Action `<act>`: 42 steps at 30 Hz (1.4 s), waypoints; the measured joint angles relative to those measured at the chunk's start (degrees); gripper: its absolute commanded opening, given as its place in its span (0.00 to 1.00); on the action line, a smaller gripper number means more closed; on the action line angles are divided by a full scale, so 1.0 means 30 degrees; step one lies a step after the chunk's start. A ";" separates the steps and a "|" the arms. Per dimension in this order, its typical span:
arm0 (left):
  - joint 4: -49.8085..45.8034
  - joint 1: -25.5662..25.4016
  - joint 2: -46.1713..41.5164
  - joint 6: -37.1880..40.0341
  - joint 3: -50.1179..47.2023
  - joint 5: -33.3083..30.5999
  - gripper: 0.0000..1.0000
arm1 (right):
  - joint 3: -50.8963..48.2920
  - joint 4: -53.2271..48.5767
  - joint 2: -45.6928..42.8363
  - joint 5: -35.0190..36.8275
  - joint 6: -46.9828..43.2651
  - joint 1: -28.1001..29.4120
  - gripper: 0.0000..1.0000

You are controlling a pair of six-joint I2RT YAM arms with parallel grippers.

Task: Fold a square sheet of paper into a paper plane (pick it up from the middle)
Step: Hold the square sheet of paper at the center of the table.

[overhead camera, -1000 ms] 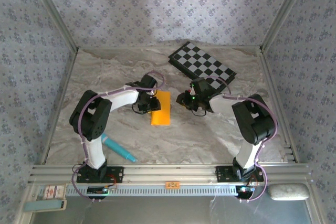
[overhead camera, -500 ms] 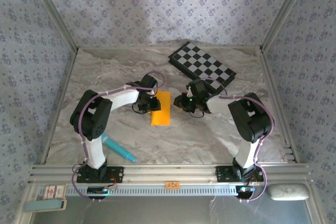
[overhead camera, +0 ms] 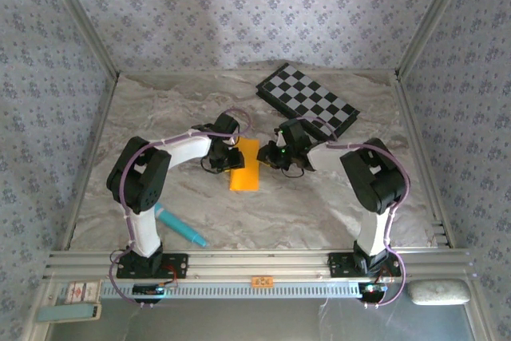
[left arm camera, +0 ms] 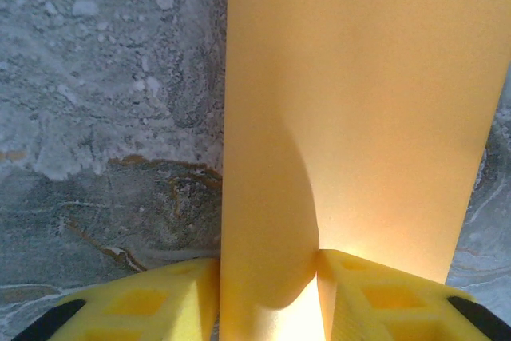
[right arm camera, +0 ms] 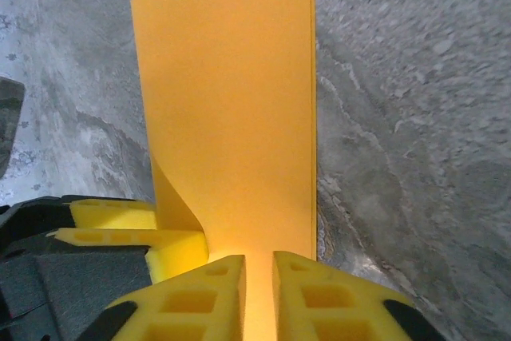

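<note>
Top view: a thin orange-yellow paper sheet (overhead camera: 246,170) lies near the middle of the grey marbled bench (overhead camera: 319,205). It reads as a narrow strip, longer than it is wide. Both arms reach in to it from either side.

The left hand (overhead camera: 232,158) is at the strip's left long edge, about midway along it. In its wrist view the sheet fills the whole gap between the two yellow fingers (left arm camera: 136,305) and touches both inner faces. The paper bows into a soft curve just ahead of them. I read this hand as part open around the sheet.

The right hand (overhead camera: 269,154) is at the strip's far right edge. In its wrist view the yellow fingers (right arm camera: 319,297) stand close together with a thin slot between them, and orange paper shows in that slot. I cannot tell whether they actually pinch it. From there the sheet's right edge runs straight along the bench, while its left side curls up where the left hand's fingers meet it.

A black-and-white checkerboard (overhead camera: 307,101) lies at the far right of the bench, apart from the sheet. A teal pen-like cylinder (overhead camera: 182,226) lies near the left arm's base.
</note>
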 measured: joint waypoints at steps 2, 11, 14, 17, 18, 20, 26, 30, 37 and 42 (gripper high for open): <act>0.0000 0.0000 0.0015 0.0000 0.0007 0.0000 0.38 | 0.0168 -0.0022 0.0240 -0.0029 -0.0029 0.0146 0.12; -0.0015 0.0000 0.0022 -0.0015 0.0015 0.0000 0.38 | 0.1253 -0.0605 0.1151 -0.0044 -0.0284 0.0663 0.10; -0.0015 0.0000 0.0029 -0.0022 0.0015 0.0000 0.39 | 0.1311 -0.0801 0.1501 -0.0044 -0.0284 0.0685 0.10; -0.0015 0.0000 0.0044 -0.0051 0.0015 0.0000 0.39 | 0.1311 -0.1005 0.1617 -0.0044 -0.0284 0.0685 0.10; -0.0015 0.0000 0.0044 -0.0073 0.0015 0.0000 0.39 | 0.1311 -0.1013 0.1617 -0.0044 -0.0284 0.0685 0.10; -0.0015 0.0007 0.0051 -0.0080 0.0015 0.0007 0.39 | 0.1319 -0.1027 0.1617 -0.0044 -0.0291 0.0685 0.10; -0.0146 0.0036 0.0153 -0.0087 0.0124 0.0073 0.39 | 0.1501 -0.1464 0.1617 -0.0022 -0.0430 0.0685 0.10; -0.0146 0.0044 0.0153 -0.0087 0.0124 0.0080 0.39 | 0.1566 -0.1719 0.1625 0.0029 -0.0510 0.0685 0.10; -0.0262 0.0044 0.0117 -0.0160 0.0233 0.0138 0.41 | 0.1945 -0.2477 0.1734 0.0175 -0.0838 0.0685 0.09; -0.0321 0.0102 -0.0255 -0.0459 0.0306 0.0131 0.49 | 0.2929 -0.4379 0.1902 0.0605 -0.1872 0.0692 0.09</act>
